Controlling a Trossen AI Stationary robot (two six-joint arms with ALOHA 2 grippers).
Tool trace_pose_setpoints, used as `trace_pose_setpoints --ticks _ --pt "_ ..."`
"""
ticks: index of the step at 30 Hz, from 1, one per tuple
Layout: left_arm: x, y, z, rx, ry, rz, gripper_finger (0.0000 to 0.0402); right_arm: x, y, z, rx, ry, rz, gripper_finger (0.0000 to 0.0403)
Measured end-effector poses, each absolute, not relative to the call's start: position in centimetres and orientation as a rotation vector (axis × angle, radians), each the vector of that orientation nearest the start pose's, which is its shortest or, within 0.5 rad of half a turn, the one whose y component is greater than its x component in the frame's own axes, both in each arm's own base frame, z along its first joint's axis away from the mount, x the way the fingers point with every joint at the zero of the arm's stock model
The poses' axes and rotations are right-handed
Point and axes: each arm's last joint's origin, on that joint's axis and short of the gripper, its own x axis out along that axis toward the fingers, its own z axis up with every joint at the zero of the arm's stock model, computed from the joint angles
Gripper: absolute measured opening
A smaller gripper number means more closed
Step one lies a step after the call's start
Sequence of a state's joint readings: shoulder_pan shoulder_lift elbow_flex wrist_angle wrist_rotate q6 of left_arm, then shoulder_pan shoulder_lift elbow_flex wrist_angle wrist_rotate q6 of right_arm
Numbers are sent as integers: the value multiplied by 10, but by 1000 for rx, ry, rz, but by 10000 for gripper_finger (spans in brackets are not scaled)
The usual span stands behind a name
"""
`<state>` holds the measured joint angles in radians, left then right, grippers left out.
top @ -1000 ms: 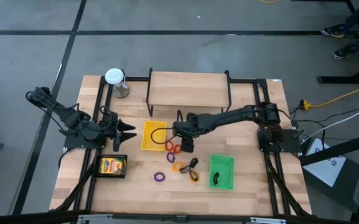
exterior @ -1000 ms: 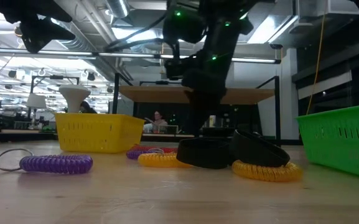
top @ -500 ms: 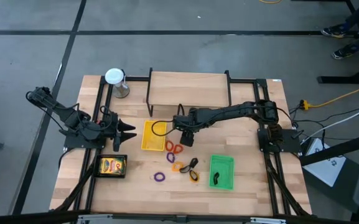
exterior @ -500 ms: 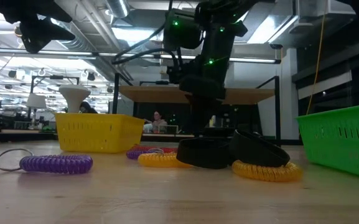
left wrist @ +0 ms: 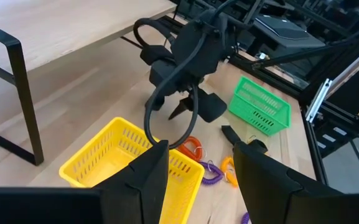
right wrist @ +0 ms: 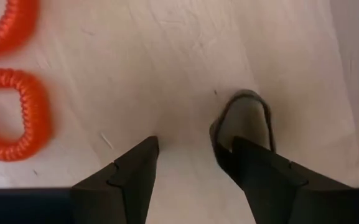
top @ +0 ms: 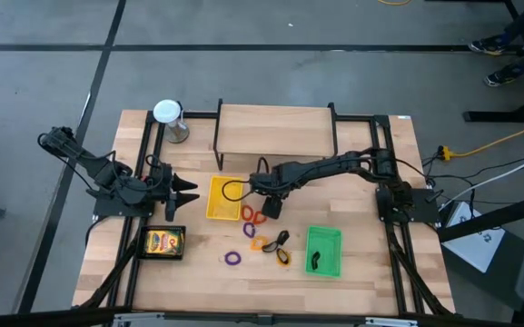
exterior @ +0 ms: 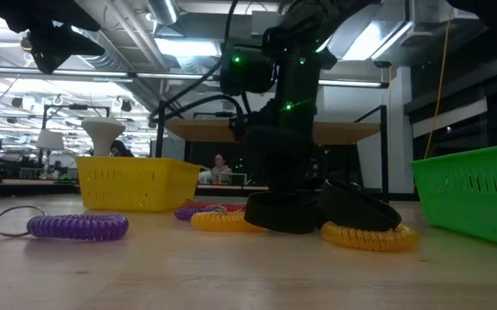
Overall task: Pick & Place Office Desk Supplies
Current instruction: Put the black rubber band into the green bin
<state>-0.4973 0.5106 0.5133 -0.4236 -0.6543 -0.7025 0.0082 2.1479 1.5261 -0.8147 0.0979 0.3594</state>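
Right gripper (top: 271, 207) has lowered close to the table beside the red-orange rings (top: 253, 215), now sitting just right of the yellow tray (top: 214, 211), jaws wide and empty; its wrist view shows bare wood between the fingers, a thin wire loop (right wrist: 249, 118) by one finger and two red-orange coils (right wrist: 14, 121) off to the side. Nothing lifted, but looks like a reach down to pick. Near to far: purple ring (top: 233, 259), orange rings with black clips (top: 282, 240) mid-table, black clip in green tray (top: 336, 265), crayon box (top: 163, 242) in black tray near left. Left gripper (top: 185, 193) idle at left, jaws part open, empty
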Motion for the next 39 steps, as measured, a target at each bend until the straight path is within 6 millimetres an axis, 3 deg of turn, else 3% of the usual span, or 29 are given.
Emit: trace_pose_setpoints --ticks 4,11,16,19,24,30,35,39 --pt "112 -41 256 -468 288 254 175 411 1 136 245 1388 -369 169" --pt "112 -41 256 -460 289 252 175 411 0 136 328 1383 -396 15" --pt "112 -41 256 -460 289 252 175 411 5 141 410 1371 -391 8" --pt "112 -41 256 -460 289 252 175 409 16 156 469 1339 -368 6" --pt "112 -41 256 -457 289 252 175 400 48 193 530 1244 -366 3" --pt "112 -41 256 -449 289 252 175 370 105 243 612 1134 -360 2" --pt "112 -41 256 -449 291 251 175 339 147 265 738 1071 -453 1" --pt "112 -41 256 -450 291 251 175 316 182 265 874 1079 -551 1"
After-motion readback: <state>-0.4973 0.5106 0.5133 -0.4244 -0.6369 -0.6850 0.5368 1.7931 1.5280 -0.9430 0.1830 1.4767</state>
